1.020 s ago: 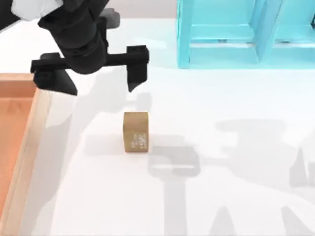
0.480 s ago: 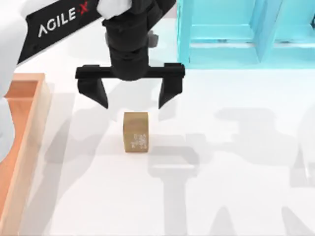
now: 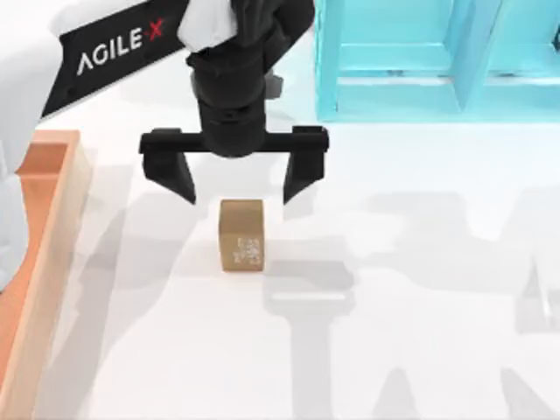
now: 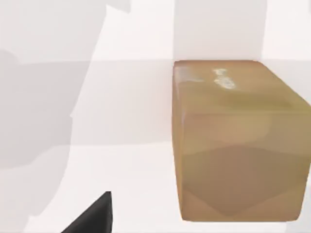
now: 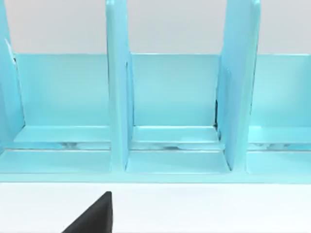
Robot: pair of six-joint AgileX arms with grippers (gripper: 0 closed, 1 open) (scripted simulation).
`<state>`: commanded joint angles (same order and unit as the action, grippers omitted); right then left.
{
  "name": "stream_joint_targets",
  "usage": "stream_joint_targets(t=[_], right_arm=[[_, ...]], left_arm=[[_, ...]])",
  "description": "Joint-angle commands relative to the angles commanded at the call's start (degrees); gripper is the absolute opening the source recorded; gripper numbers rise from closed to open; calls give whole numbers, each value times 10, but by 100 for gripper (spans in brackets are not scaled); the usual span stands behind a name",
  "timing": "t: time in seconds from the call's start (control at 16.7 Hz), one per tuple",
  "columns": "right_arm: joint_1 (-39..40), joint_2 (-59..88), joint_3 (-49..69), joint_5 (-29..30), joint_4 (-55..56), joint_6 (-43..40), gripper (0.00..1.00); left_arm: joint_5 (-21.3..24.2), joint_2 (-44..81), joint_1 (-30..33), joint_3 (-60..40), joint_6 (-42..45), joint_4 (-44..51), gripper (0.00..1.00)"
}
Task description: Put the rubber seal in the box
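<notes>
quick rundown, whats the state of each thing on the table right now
rubber seal: upright on the table, printed face toward the camera, not gripped
box: at the table's left edge, the part in view holds nothing
left gripper: jaws open, hovering just behind the seal
turquoise shelf: standing at the back right, the compartments in view hold nothing
right gripper: facing the shelf
</notes>
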<state>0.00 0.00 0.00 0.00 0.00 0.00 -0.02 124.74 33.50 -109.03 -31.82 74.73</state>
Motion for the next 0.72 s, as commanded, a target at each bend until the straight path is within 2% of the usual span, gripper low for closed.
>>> stream_joint_targets(t=[0.36,0.66,0.72], right_arm=[[0,0,0,0,0,0,100],[0,0,0,0,0,0,100],[0,0,0,0,0,0,100]], left_arm=[[0,24,0,121,0,-151,100],[0,28,0,136,0,-166,100],[0,28,0,136,0,-166,92]])
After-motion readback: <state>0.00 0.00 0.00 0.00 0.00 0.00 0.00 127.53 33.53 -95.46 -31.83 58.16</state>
